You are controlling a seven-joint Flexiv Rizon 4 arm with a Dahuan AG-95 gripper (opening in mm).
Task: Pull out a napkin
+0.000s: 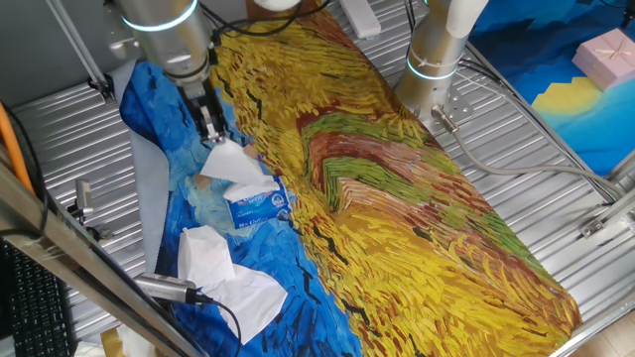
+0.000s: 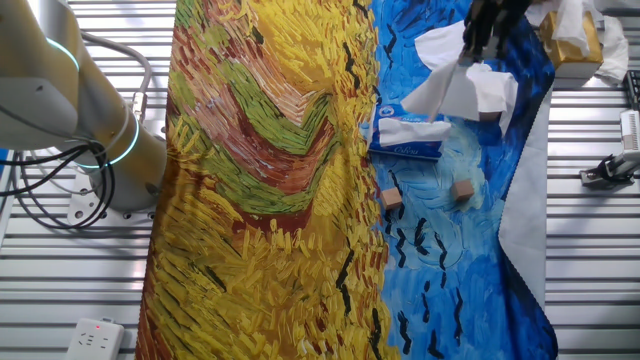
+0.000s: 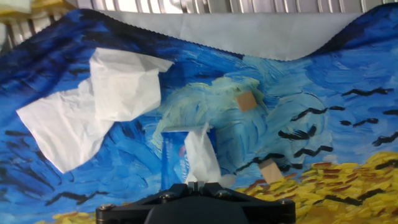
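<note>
The thin, creased white paper napkin (image 1: 235, 164) looks almost weightless, limp and easy to tear — it probably wants a light pinch at its upper edge and a slow, straight draw rather than a jerk. It hangs from the gripper, clear of the small blue-and-white plastic tissue pack (image 1: 260, 205) lying on the blue painted cloth (image 1: 298, 288), its lower end already free. The black two-finger gripper (image 1: 211, 133) stands directly above the pack, fingers together and clamped on the napkin's top — the sheet hangs loose from them.
</note>
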